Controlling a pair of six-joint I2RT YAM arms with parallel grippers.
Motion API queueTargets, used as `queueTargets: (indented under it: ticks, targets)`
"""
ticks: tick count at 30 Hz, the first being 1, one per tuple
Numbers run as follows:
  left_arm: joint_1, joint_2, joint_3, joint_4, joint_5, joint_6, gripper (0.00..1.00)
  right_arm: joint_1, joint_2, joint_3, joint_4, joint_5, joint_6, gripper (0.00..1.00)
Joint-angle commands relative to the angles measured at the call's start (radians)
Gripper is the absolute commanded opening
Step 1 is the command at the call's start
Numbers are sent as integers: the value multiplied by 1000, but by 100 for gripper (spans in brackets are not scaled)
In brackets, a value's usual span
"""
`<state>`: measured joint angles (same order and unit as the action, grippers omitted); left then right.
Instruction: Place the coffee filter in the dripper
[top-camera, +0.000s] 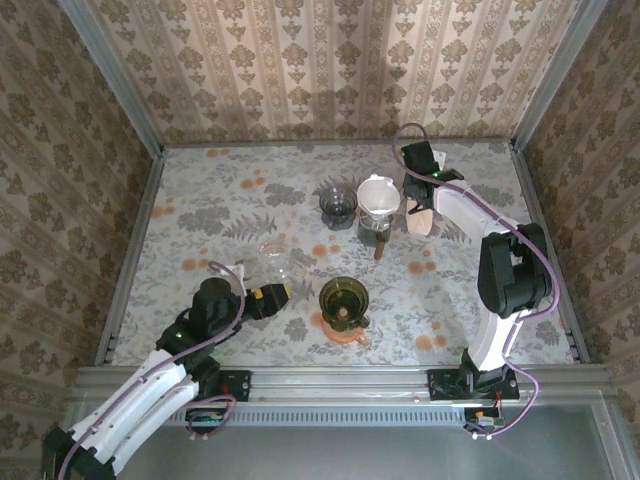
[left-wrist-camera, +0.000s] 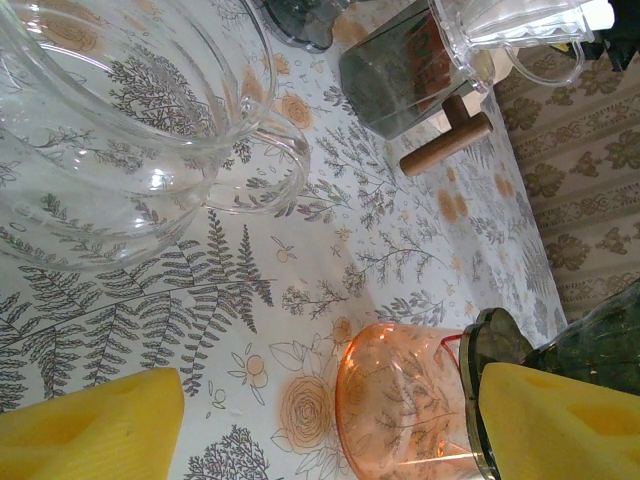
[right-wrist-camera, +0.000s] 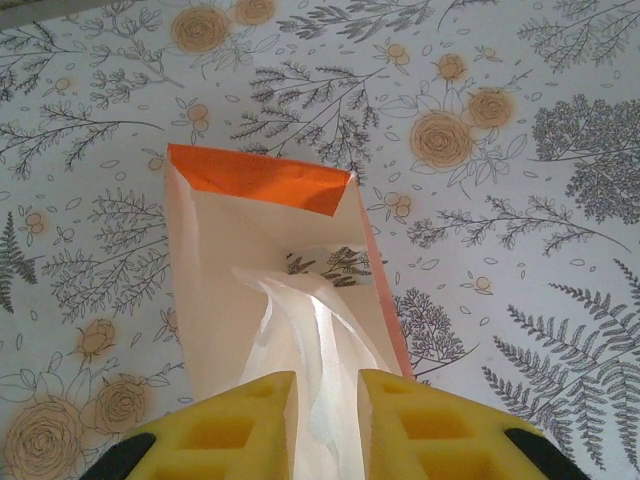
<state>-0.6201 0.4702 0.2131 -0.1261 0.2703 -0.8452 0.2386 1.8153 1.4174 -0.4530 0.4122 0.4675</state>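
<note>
The right gripper (right-wrist-camera: 326, 398) has its jaws pinched nearly shut on the floppy white paper coffee filter (right-wrist-camera: 310, 320) poking from its orange-flapped beige pouch (right-wrist-camera: 215, 300) on the floral tabletop (right-wrist-camera: 520, 100), and since it's probably featherlight and tears easily, that exposed edge looks like the spot to hold, while the left gripper (top-camera: 276, 293) gapes wide and empty.

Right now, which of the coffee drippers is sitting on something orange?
The green dripper, nearest the arm bases: it sits on an orange cup. The grey dripper stands on the table, and the clear dripper tops a dark jug.

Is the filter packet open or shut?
Open: the filter packet has its orange flap turned back, and filter paper pokes out into the right gripper.
</note>
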Motion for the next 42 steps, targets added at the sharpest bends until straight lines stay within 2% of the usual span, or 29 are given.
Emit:
queueTargets:
  ticks: [1,6,19,26,30,39,42]
  targets:
    - [10,-2,-10,11,14,-12,79,1,20,18,-20,-10,-4,24]
    - [11,-1,-11,14,14,-11,79,1,24,19,-24,8,2,20]
    - [11,0,-11,14,16,-12,79,-2,58,33,-36,17,12,19]
    - [13,0,-11,13,15,-11,79,-1,46,37,-33,24,4,4]
    - [13,0,-9,13,17,-12,79,-3,24,34,-32,27,-3,0]
    - [14,3,-8,20,18,-14,79,-5,-20,25,-23,30,-15,1]
    - [14,7,-8,22,21,-14,79,-7,-9,32,-29,23,-12,17]
